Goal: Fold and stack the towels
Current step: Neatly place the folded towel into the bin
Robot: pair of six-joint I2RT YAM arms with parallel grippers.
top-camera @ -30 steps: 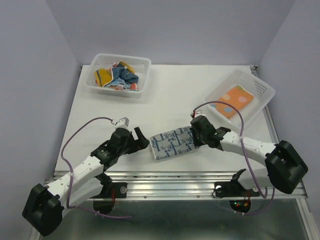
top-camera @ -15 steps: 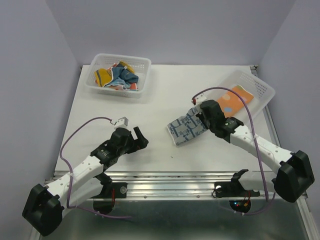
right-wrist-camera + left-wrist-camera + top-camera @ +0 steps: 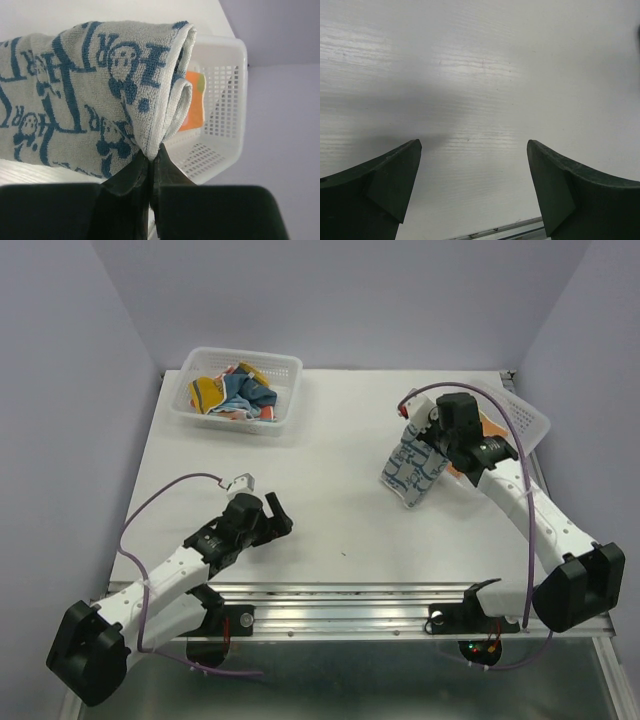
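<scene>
Pinching the white towel (image 3: 90,90) at the table's (image 3: 330,440) 2 o'clock by a basket (image 3: 225,100) is the right gripper (image 3: 150,162); the left gripper (image 3: 474,145) gapes wide.

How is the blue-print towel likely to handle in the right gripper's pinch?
Probably floppy: the blue-print towel droops from one pinched edge in the right gripper, its folds bulging open. Likely light, since a thin fingertip pinch holds it. The terry pile suggests little slip.
</scene>
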